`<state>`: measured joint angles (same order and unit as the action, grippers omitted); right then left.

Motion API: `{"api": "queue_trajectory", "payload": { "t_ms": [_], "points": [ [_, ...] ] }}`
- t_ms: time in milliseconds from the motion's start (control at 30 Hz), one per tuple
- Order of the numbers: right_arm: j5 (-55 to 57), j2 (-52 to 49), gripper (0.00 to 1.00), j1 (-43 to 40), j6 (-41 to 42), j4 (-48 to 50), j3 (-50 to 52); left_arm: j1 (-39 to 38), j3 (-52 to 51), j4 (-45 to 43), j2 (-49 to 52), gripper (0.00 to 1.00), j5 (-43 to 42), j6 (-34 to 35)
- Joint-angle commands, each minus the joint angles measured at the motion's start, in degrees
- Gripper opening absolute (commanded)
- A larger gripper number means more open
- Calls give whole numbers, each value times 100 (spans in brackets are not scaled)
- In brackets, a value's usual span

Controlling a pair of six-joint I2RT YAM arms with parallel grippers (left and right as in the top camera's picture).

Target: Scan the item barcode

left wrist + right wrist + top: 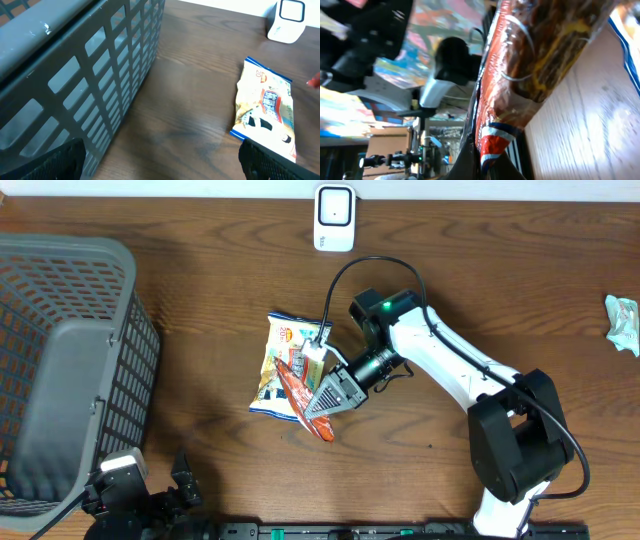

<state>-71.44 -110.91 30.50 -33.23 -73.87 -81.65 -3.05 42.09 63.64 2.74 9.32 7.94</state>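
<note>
Step in hand: pickup. The right pincer point(325, 400) is clamped together on the red snack packet point(297, 388), which is held up in the air above the yellow snack bag point(283, 355). The left pincer point(165, 169) stands apart and empty beside the grey basket point(60, 270).

Next move (a judgement): carry the packet to the white barcode scanner point(333, 218), code side facing it.

Only the right wrist view shows the pinched wrapper close up, with no barcode visible. Only the overhead view shows the 2 arms together.
</note>
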Motion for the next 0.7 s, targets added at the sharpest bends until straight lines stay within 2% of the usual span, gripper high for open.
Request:
{"api": "queue_trajectory", "payload": {
  "t_ms": [0,100,667],
  "points": [
    [-660,76,1,-26,-306,0,-72,20,28,-11,-11,98,15,52],
    [-538,76,1,-26,-527,17,-74,20,28,-11,-11,98,15,52],
    [-977,76,1,-138,-516,-55,-76,20,28,-11,-11,98,15,52]
  ]
}}
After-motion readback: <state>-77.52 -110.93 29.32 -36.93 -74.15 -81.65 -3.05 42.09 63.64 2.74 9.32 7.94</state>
